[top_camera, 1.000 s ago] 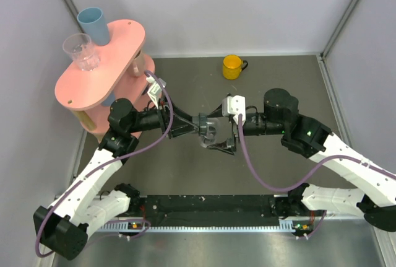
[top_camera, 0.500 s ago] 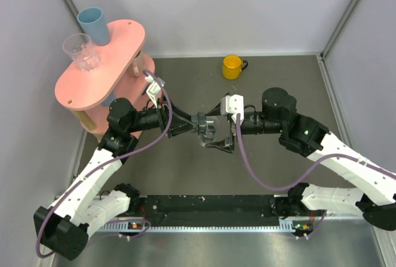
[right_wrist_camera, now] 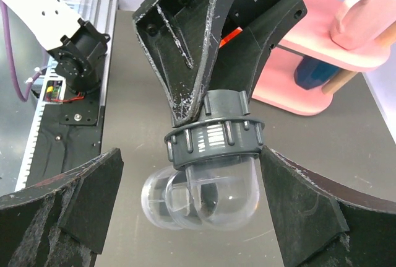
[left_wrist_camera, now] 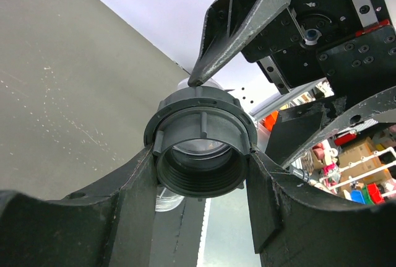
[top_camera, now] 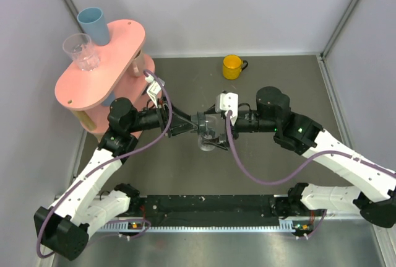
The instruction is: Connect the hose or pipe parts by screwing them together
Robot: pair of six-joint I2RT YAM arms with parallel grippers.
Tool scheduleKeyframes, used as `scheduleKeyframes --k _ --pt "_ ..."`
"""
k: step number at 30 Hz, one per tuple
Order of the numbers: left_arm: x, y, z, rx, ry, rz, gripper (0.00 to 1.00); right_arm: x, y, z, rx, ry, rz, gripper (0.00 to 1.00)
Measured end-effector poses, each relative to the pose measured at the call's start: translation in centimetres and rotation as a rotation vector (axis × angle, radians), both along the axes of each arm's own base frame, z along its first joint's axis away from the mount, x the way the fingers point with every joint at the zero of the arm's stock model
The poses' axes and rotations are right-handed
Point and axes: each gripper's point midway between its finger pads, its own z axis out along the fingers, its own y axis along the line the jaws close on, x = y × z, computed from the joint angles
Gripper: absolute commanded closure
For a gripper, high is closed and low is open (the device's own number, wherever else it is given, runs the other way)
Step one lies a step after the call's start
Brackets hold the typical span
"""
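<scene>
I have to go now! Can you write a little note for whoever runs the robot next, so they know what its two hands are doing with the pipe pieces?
Left gripper: shut on the grey nut, held in the air over the middle of the table.
Right gripper: open, fingers on either side of the clear elbow, not gripping it.
Done: the clear elbow hangs from the grey nut on its own, so the thread seems caught.
Left: tightness cannot be seen; probably regrip, turn more, then set it down.
</scene>
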Motion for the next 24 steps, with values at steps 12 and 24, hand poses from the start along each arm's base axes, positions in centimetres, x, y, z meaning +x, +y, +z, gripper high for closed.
scheduleKeyframes --k 12,24 --pt "-0.2 0.0 -0.1 0.005 -0.017 -0.014 1.0 0.5 0.1 -1.2 -0.041 0.002 -0.008 0.1" --pt "-1.0 -0.3 0.0 0.004 -0.027 -0.052 1.0 0.0 1.4 -5.3 -0.125 0.075 0.062 0.1"
